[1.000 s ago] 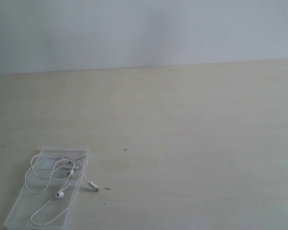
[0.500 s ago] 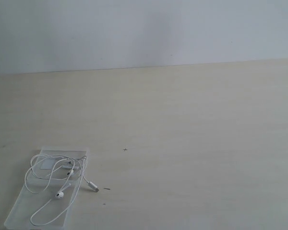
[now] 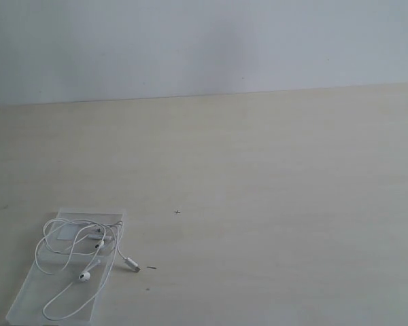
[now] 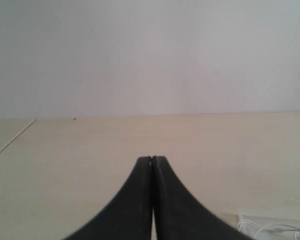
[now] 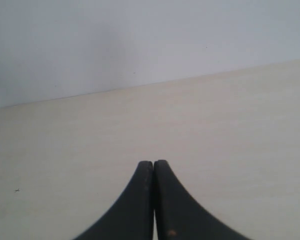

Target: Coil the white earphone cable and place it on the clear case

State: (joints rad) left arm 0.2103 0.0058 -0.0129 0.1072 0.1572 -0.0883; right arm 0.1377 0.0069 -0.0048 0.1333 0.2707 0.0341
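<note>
Exterior view: noting the clear case (image 3: 26, 302) lying flat at the near-left corner of the tabletop (image 3: 272, 204); seeing the white earphone cable (image 3: 98, 241) resting on it in loose, overlapping loops, one earbud (image 3: 86, 275) sitting on the case, the plug (image 3: 133, 265) trailing off the case's right side onto the wood. Finding neither arm in this view. Left wrist view: seeing the left gripper (image 4: 152, 161) with its black fingers pressing together, holding nothing; catching a corner of the clear case (image 4: 250, 216) with a bit of cable (image 4: 280, 230) just beyond the fingers. Right wrist view: seeing the right gripper (image 5: 153, 164) with fingers meeting tip to tip, gripping nothing, hanging over bare tabletop.
</note>
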